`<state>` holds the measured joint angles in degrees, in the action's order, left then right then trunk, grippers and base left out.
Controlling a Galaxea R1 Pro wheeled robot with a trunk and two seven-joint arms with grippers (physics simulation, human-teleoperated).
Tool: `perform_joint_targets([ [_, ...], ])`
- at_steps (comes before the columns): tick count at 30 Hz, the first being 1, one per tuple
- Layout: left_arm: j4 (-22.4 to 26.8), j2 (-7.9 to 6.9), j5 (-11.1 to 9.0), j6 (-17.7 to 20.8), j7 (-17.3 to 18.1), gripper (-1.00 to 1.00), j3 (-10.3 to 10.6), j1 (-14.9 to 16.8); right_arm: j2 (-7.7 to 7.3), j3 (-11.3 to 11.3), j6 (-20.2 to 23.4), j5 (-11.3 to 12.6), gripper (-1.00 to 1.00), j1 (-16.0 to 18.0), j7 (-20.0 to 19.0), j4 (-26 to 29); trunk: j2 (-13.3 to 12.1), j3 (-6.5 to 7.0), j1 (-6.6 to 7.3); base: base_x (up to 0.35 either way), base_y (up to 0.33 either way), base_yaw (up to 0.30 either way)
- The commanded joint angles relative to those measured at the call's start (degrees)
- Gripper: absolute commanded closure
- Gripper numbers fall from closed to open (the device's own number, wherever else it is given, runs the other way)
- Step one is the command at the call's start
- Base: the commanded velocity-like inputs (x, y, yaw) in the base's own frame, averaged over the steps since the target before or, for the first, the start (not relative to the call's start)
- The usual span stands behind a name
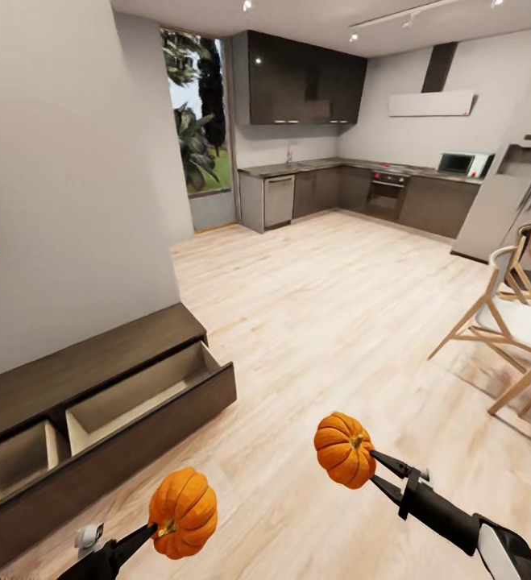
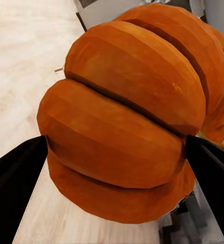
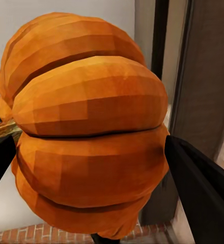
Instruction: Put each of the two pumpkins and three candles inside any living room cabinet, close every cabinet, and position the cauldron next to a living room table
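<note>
Pumpkins were in both of my claws. Nearest me, my left gripper (image 1: 159, 528) pinched the left pumpkin (image 1: 184, 512) at its stem end, holding it in the air over the plank floor (image 1: 313, 322). Through the left wrist camera that pumpkin (image 2: 127, 117) bulged between the two black fingers (image 2: 15, 178), pressed against its ribbed sides. A little further out, my right gripper (image 1: 375, 471) clamped the right pumpkin (image 1: 343, 449), its stem pointing toward the claw. On the right wrist camera this pumpkin (image 3: 86, 127) sat squeezed between the dark fingers (image 3: 198, 188), with a strip of red brick (image 3: 20, 236) low behind it. Beyond my left arm I saw the cabinet (image 1: 96, 419) against the wall, two drawers pulled out and showing pale wood inside. Off to my right stood wooden chairs (image 1: 511, 318). Farthest away I could see the kitchen counter (image 1: 354, 189), the window (image 1: 199, 113) and a microwave (image 1: 462, 163).
</note>
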<state>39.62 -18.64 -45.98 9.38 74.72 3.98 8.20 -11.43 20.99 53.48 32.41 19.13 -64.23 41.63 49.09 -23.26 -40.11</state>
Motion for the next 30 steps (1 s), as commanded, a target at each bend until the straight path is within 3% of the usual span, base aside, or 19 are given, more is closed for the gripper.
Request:
perform_joint_targets([
  [1,0.0,-0.08,-0.6,0.6,0.1,1.0,0.3,0.1,0.0,0.1,0.6,0.5,1.0,0.0,-0.2,0.0,0.0,-0.06,-0.03,0.263,-0.17,0.289],
  [12,0.0,-0.08,-0.6,0.6,0.1,1.0,0.3,0.1,0.09,-0.1,0.6,0.5,1.0,0.0,-0.1,0.0,0.0,-0.06,-0.03,0.221,-0.156,0.289],
  [30,0.0,-0.12,-0.6,0.9,0.6,1.0,0.3,0.1,0.0,-0.1,0.7,0.4,1.0,0.0,-0.1,0.0,0.0,-0.06,-0.03,0.014,-0.011,0.289],
])
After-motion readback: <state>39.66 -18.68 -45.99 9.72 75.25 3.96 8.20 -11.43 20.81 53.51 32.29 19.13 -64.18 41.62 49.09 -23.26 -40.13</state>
